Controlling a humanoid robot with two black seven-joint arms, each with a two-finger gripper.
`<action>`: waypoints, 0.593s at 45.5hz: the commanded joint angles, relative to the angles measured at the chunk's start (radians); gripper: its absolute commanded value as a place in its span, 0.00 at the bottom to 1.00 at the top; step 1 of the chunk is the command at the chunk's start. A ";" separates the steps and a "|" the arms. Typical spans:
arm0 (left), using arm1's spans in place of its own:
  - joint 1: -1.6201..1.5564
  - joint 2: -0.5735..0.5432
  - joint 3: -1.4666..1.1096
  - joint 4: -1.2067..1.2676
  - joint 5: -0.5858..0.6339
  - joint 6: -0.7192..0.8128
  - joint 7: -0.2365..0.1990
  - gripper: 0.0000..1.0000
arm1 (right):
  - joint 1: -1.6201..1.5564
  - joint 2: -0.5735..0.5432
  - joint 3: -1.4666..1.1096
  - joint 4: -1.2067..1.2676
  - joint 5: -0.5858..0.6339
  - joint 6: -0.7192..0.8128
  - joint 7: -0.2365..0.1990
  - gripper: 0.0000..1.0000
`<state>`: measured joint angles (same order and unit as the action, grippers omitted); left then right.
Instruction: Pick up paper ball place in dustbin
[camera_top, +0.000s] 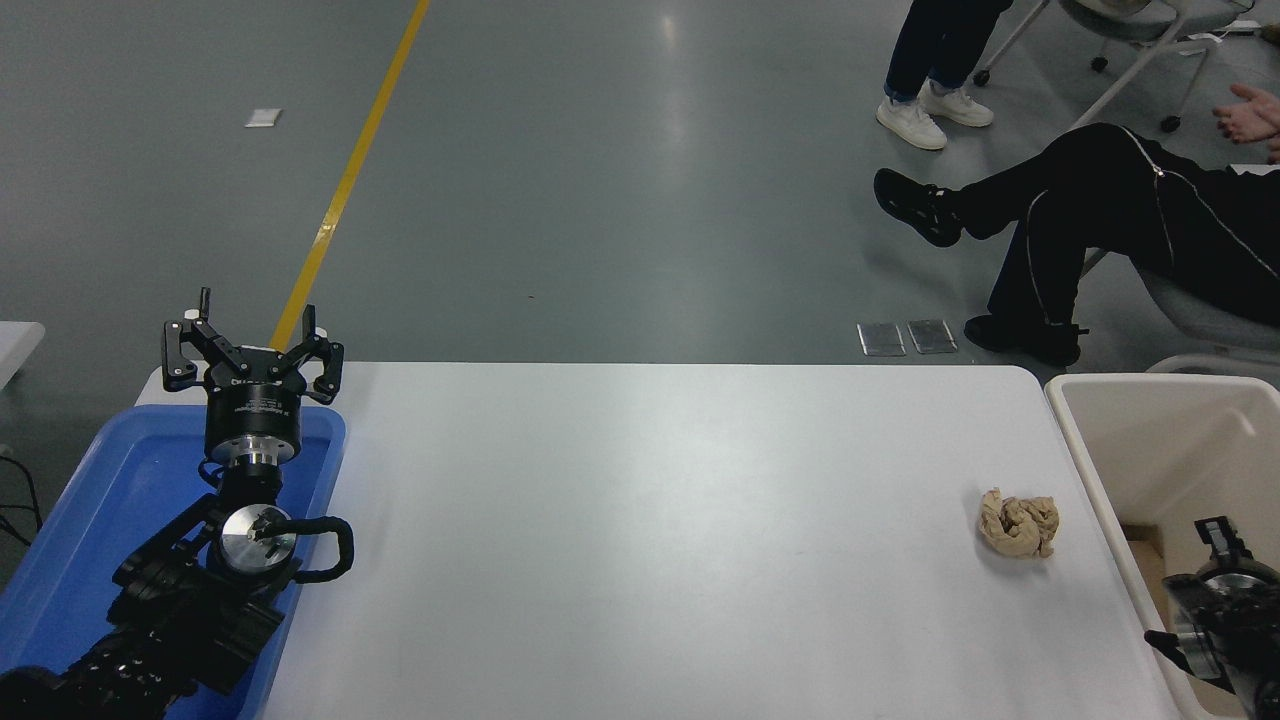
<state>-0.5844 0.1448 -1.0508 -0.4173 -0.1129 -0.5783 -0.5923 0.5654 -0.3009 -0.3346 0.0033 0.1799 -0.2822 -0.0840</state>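
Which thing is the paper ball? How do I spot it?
Find the white table, then its right end beside the big cream dustbin. The paper ball lies there alone: a tan, wrinkly, lumpy wad, not smooth like the dustbin.

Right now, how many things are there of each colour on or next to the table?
Tan: 1, the paper ball
Cream: 1, the dustbin
Blue: 1, the tray
Total: 3
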 joint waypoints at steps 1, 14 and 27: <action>0.001 0.001 0.000 0.000 -0.001 0.000 0.000 0.99 | 0.074 -0.040 -0.076 0.020 -0.003 0.031 0.001 0.98; -0.002 -0.001 0.000 0.000 0.001 0.000 0.000 0.99 | 0.280 -0.159 -0.093 0.335 -0.005 0.061 0.001 1.00; -0.003 -0.001 0.000 0.000 0.001 -0.002 0.000 0.99 | 0.471 -0.245 -0.220 0.661 -0.002 0.061 0.000 1.00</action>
<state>-0.5864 0.1448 -1.0508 -0.4172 -0.1120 -0.5783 -0.5921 0.8701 -0.4688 -0.4417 0.4026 0.1758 -0.2257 -0.0834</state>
